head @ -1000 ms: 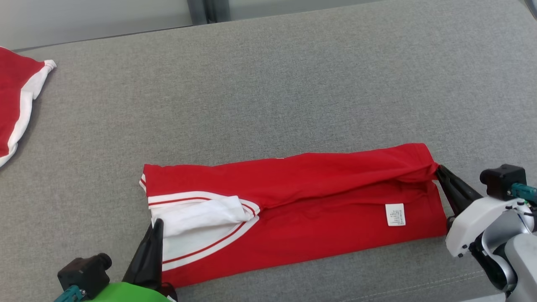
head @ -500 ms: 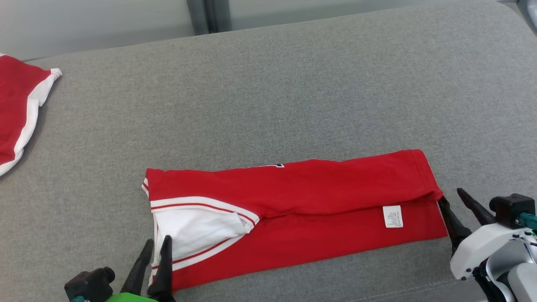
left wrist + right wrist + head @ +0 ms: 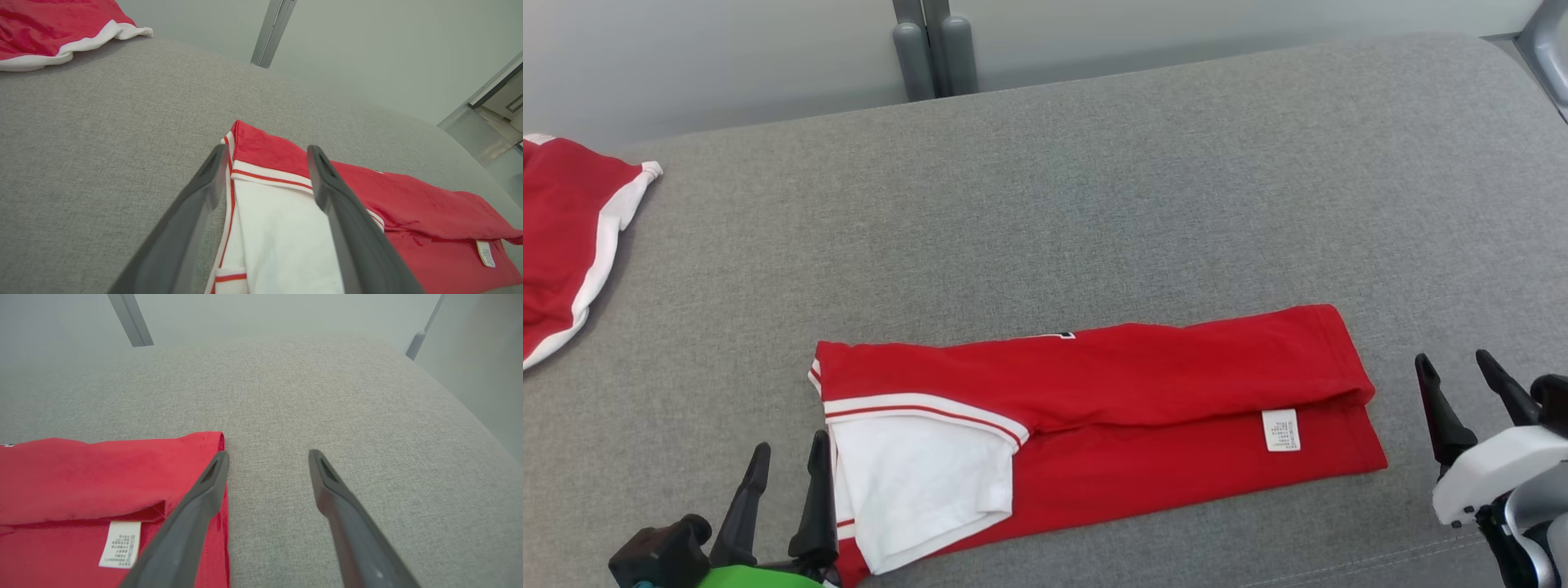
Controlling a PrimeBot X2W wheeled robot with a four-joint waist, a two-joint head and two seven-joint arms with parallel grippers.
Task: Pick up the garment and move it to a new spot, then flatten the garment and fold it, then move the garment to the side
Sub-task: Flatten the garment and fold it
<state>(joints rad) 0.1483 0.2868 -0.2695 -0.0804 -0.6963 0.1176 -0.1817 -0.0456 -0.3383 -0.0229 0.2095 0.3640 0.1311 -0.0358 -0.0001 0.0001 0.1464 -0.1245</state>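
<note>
The folded red jersey (image 3: pixel 1094 384) lay as a long band on the near part of the grey upholstered surface (image 3: pixel 1094 188), with its care label (image 3: pixel 1281 430) facing up near the right end. One second earlier the left gripper had pinched the white panel (image 3: pixel 915 474) and the right gripper the red right-hand end. Both had since let go: the left gripper (image 3: pixel 791 443) stood spread just beside the panel, which lay flatter than before, and the right gripper (image 3: pixel 1452 358) stood spread clear of the cloth. A second red-and-white garment (image 3: pixel 564 237) rested at the far left.
</note>
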